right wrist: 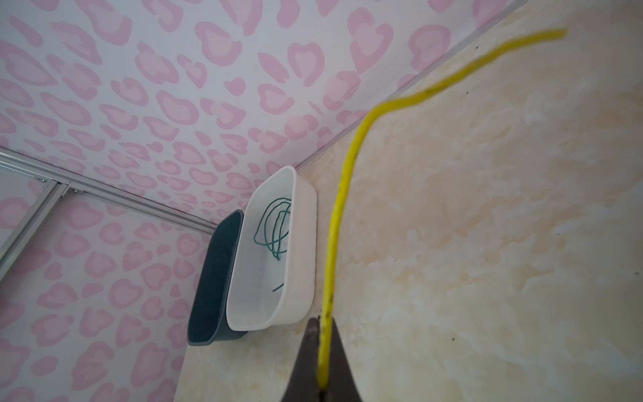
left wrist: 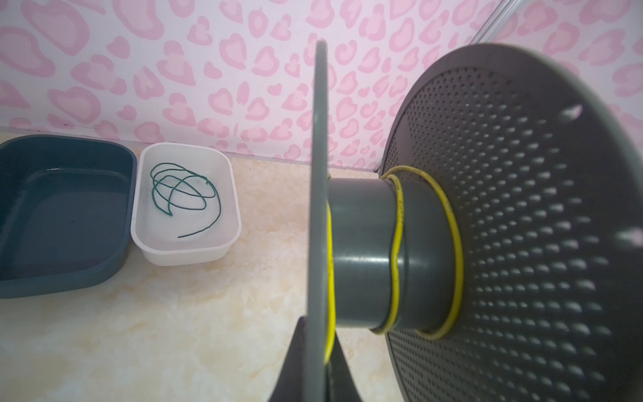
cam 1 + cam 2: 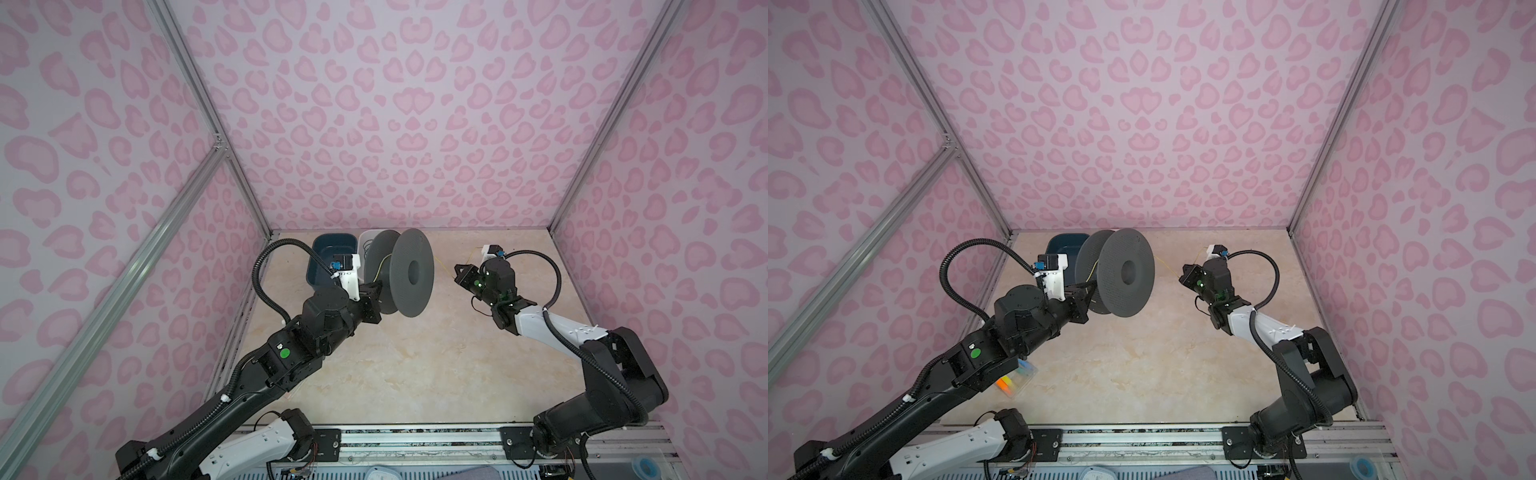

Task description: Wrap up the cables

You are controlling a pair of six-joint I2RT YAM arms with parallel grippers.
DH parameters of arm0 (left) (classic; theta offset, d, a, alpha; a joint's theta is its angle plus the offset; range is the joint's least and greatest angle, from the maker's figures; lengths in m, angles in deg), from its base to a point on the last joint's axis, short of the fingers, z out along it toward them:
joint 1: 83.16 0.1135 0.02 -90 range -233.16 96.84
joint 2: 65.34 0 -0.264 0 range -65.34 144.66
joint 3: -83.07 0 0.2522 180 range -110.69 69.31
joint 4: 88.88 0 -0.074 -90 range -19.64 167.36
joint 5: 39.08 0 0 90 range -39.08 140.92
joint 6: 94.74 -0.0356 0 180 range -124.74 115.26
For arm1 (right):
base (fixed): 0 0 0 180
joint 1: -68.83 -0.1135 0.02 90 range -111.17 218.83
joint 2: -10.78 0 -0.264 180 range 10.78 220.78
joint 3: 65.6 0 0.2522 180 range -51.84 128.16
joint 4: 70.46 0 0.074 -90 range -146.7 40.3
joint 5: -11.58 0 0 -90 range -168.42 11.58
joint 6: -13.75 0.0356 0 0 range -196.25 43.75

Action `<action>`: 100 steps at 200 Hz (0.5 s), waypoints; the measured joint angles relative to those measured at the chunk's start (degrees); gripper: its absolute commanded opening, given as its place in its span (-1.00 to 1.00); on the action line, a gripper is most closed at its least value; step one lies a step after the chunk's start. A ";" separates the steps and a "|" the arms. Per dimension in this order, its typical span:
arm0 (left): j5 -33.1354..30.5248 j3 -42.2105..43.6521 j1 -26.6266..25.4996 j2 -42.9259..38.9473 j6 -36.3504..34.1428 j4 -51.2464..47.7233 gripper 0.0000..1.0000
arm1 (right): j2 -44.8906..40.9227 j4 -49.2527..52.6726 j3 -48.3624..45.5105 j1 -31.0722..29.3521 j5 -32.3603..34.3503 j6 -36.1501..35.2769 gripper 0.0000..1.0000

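Clamps the left gripper (image 2: pixel 318 358) on one flange of the grey spool (image 3: pixel 405 249). Pinches the yellow cable (image 1: pixel 339 209) in the closed right gripper (image 1: pixel 323 351), with loose turns round the hub. Has the green cable (image 2: pixel 184 195) lying coiled in the white tub (image 2: pixel 188 255).

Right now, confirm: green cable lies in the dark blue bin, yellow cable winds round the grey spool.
Wrong bin: the green cable lies in the white bin, per the left wrist view. The yellow cable does wind round the grey spool.
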 measured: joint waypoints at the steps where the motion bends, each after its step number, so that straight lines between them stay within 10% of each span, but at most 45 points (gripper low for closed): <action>1: -0.07 -0.02 0.02 0.07 0.04 0.07 -0.93 | -0.09 0.00 -0.07 -0.07 0.02 0.00 -1.00; 100: -5.79 -2.56 1.46 8.24 6.32 6.29 -0.92 | -8.98 2.56 -4.90 -10.40 7.23 -2.99 -1.00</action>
